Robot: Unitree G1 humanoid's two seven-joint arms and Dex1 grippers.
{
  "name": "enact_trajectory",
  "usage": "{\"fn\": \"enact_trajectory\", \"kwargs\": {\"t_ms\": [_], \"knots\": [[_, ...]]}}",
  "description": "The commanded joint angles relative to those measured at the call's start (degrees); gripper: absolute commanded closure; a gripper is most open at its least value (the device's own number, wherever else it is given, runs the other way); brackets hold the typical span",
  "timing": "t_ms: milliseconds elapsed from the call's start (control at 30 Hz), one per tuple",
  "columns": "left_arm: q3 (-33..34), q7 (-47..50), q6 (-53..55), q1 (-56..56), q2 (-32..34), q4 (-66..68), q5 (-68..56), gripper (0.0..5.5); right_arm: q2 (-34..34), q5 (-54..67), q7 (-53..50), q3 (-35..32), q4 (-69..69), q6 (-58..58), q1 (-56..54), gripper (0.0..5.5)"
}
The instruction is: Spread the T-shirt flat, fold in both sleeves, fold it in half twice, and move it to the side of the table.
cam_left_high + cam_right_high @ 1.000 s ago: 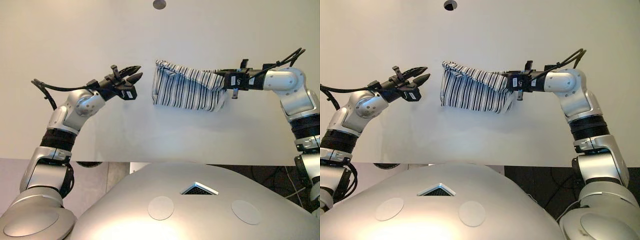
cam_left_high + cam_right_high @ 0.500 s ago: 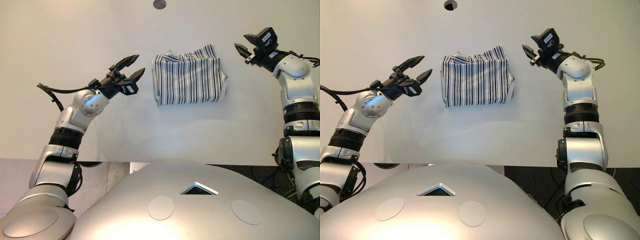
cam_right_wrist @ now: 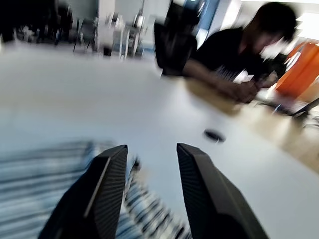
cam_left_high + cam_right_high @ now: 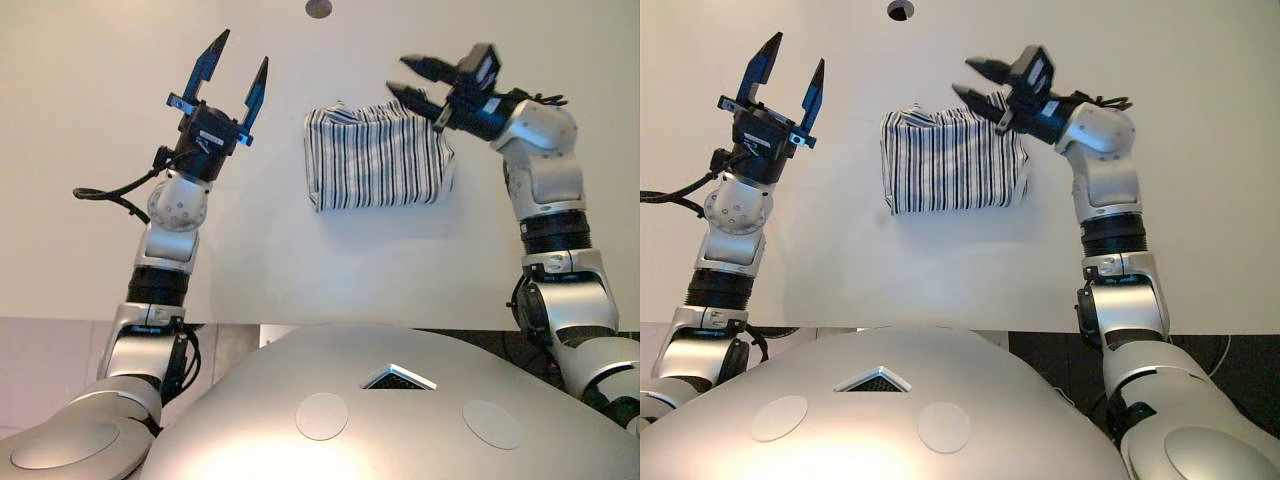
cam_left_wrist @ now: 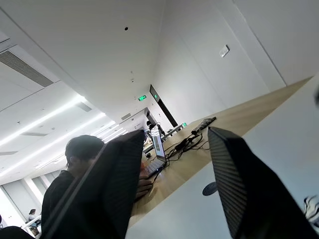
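1. The striped T-shirt (image 4: 375, 155) lies on the table (image 4: 300, 260) as a small folded packet between the two grippers. I judge that the move to the side of the table is not yet done.
2. The right gripper (image 4: 400, 76) is open with its fingers moderately apart, and it holds nothing. The far right corner of the packet is just under its lower finger. I cannot tell if the finger touches the cloth.
3. The left gripper (image 4: 241, 50) is partly open and empty, with the fingertips pointing up. The shirt is to its right and lower, well apart from it.
4. First risk: if the right gripper closes at this corner, it may catch only the top layer. Then the folds would open when the packet is lifted or dragged.
5. Second risk: a pull or push from one corner only could turn the packet or wrinkle it, because the far left corner already looks a little loose.
6. Third risk: the left gripper is too far away to steady the cloth. If it comes down fast, a finger could hook the edge and undo the fold.
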Motion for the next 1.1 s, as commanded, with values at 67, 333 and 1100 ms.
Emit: {"fn": "enact_trajectory", "kwargs": {"t_ms": [67,333,1100], "knots": [[1.5,-1.4,1.6,-0.3,-0.4,-1.4,-0.8,3.16,-2.3,-10.2,1.9,6.1,13.5,-5.1,-7.7,3.65],[3.0,-0.9,2.7,-1.5,-1.5,-1.3,1.6,3.16,-4.7,-19.3,4.4,12.3,27.7,-10.5,-11.8,3.65],[7.2,5.0,6.5,-1.2,-3.1,-0.5,9.3,3.16,-23.2,-23.0,-25.1,0.5,47.7,-10.2,-20.5,3.65]]}}
